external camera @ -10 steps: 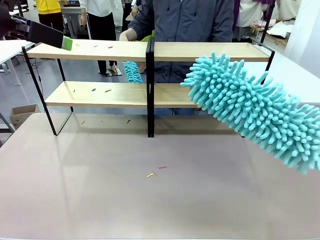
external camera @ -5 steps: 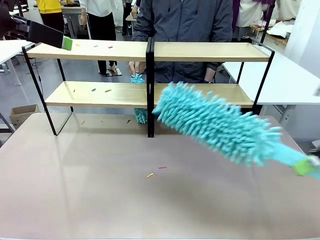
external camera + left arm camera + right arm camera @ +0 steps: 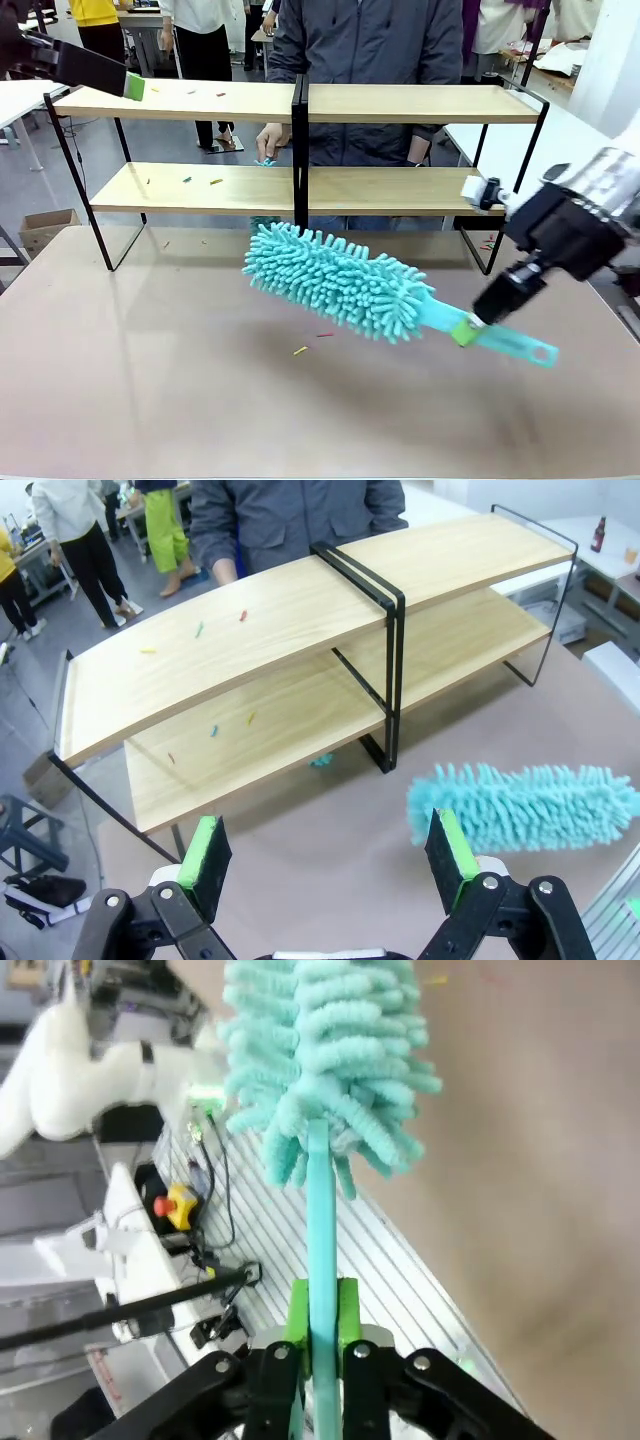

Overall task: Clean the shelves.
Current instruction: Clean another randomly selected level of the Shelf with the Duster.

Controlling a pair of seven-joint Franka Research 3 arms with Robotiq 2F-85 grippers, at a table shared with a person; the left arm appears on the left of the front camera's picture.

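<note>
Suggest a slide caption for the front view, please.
Right gripper holds a teal microfibre duster over the tabletop, before the two-tier shelves.

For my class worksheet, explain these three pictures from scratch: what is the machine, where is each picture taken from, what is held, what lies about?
Two white robot arms work at a brownish tabletop, facing a person in a dark jacket. One picture looks across from between the arms; the other two come from a camera on each wrist. The right tool is shut on the handle of a fluffy turquoise duster. The left tool is open and empty, near the pale wooden two-tier shelves. Small coloured scraps lie on boards and tabletop.
</note>
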